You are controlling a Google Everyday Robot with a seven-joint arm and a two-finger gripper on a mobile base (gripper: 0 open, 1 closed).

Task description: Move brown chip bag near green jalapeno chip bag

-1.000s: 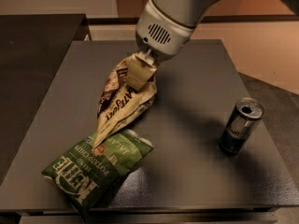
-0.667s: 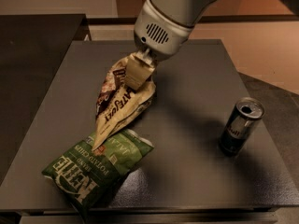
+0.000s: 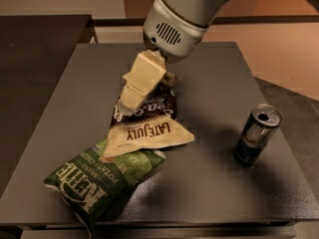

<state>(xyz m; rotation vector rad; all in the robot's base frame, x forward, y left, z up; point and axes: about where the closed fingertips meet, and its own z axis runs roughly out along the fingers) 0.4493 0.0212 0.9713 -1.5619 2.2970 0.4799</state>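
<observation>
The brown chip bag (image 3: 144,123) lies on the dark table (image 3: 224,73), its dark middle up and its cream "LATE JULY" end towards the front. That end overlaps the top edge of the green jalapeno chip bag (image 3: 99,180), which lies flat at the front left with "KETTLE" lettering showing. My gripper (image 3: 139,83) hangs from the grey wrist directly over the upper part of the brown bag and hides its top.
A dark drink can (image 3: 256,133) stands upright on the right side of the table, apart from both bags. A second dark surface (image 3: 40,59) adjoins the table on the left. The floor shows beyond the right edge.
The brown bag has spread out and settled flatter, its cream end now wider and resting on the green bag. The gripper has barely moved. The can and green bag have not moved.
</observation>
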